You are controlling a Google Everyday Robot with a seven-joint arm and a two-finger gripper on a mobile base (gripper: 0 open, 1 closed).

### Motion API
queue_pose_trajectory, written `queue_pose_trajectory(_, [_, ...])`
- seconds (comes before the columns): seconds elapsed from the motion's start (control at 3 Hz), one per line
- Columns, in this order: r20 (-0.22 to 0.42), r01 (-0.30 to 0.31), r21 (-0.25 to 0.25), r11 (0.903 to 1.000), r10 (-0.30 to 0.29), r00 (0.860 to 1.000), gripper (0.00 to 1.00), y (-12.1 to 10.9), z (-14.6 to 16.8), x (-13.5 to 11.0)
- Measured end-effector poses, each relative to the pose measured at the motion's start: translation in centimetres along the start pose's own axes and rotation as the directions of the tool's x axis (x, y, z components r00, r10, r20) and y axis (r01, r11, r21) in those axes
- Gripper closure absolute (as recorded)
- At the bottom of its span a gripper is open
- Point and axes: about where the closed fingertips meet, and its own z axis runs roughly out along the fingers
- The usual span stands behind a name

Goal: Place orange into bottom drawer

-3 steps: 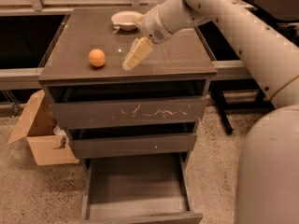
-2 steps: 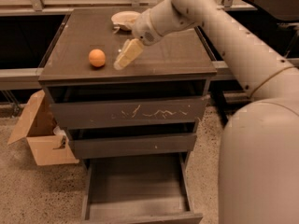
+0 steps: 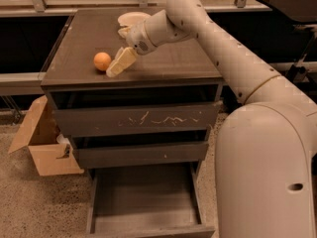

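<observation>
Everything is placed relative to the cabinet (image 3: 79, 135).

Your orange (image 3: 102, 61) sits on the cabinet's worktop (image 3: 173, 66), front left part, near the front edge. It is resting free and nothing grips it.

Your gripper (image 3: 114, 71) hangs low over the worktop, left of the cabinet's centre, angled down toward the front left. Its cream tip is just beside the orange on the side nearer the cabinet's middle; touching or a hair apart, you can't tell. It is open, though it reads as one cream wedge from here.

The arm (image 3: 223, 58) comes in from the cabinet's right side, crossing over the worktop's back right.

The bottom drawer (image 3: 143, 202) is pulled out at the cabinet's foot, with its plain grey floor showing and nothing in it. The top drawer front (image 3: 138, 120), with white scratches, is closed. So is the middle drawer front (image 3: 141, 154).

A white bowl (image 3: 132, 18) sits at the cabinet's back edge, near the middle, partly behind the wrist.

A cardboard box (image 3: 47, 157) stands open on the floor at the cabinet's left.
</observation>
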Motion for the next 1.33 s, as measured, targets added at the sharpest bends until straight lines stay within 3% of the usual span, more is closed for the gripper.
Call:
queue_pose_trajectory(0.67, [0.031,-0.012,0.006,0.9999,0.012,0.999,0.00,-0.9,2.9,0.6])
queue_pose_trajectory(1.33, [0.053,-0.027,0.004,0.9996,0.027,0.998,0.41,-2.0,4.8,1.0])
